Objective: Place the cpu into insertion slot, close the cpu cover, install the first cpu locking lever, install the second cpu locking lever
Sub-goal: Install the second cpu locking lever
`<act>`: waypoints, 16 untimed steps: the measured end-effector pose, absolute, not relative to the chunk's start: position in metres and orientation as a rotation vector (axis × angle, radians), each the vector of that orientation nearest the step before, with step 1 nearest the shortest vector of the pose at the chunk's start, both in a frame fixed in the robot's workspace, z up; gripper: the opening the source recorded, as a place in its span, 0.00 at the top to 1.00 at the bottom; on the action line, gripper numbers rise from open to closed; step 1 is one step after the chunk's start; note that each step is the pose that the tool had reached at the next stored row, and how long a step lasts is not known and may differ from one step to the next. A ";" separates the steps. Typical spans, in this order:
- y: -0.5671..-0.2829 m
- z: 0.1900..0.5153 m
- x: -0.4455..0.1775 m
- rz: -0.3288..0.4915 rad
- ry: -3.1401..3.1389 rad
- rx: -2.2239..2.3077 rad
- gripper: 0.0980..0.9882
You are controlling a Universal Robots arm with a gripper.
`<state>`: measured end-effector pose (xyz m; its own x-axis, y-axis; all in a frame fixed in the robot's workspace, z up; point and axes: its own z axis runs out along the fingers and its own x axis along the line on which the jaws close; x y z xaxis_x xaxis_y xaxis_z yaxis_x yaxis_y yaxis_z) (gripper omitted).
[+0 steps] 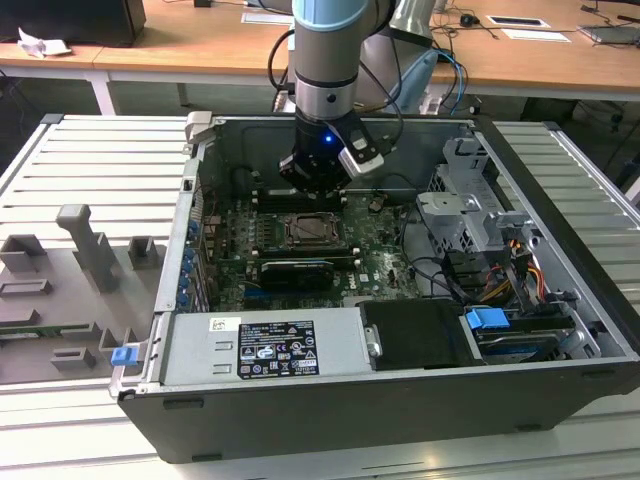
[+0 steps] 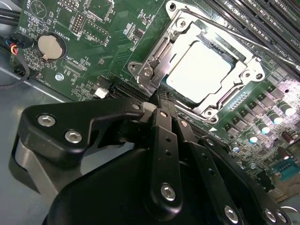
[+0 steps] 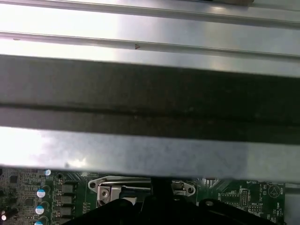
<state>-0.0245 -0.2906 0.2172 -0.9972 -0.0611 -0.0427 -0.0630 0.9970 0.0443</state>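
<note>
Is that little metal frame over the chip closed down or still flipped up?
Closed. In the second wrist view the cpu cover lies flat around the cpu, whose pale top shows through its window.

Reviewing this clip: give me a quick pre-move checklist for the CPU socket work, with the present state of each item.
1. The cpu seated in the insertion slot: ok, its pale top lies flat inside the socket in the second wrist view.
2. The cpu cover closed over the chip: ok, the frame lies down around the chip.
3. Locking levers latched: cannot tell.
4. The gripper empty: ok, its fingers are together with nothing between them.
5. Gripper position: ok, tips sit at the socket's edge; contact cannot tell.
6. Arm inside the computer case, above the motherboard: ok in the exterior view.
</note>
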 end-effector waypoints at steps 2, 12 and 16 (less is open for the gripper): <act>-0.292 0.217 -0.025 0.071 3.098 -0.096 0.99; -0.298 0.245 -0.025 0.071 3.098 -0.096 0.99; -0.311 0.245 -0.025 0.071 3.099 -0.096 0.99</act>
<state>-0.0246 -0.3112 0.2448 -0.9973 -0.0610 -0.0412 -0.0629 0.9970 0.0444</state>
